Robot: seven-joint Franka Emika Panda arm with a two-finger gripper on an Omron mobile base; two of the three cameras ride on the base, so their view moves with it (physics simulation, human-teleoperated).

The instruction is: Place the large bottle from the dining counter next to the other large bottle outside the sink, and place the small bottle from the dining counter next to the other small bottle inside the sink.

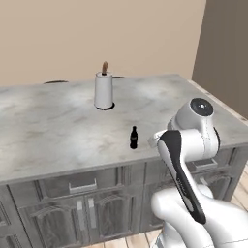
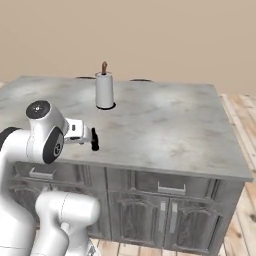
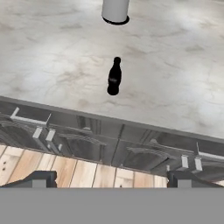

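1. Hand view: the claw (image 3: 109,179) hangs with jaws spread wide, holding nothing.
2. Small dark bottle (image 3: 113,77) stands upright on the marble counter (image 3: 52,57), well ahead of the claw.
3. Paper-towel roll (image 3: 115,9) stands beyond it.

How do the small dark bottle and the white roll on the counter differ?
The small dark bottle is black, slim and short; the white roll is white, wider and taller. The bottle stands near the counter's front edge; the roll stands farther back, on a dark base with a brown tip on top. Both stand upright, untouched.
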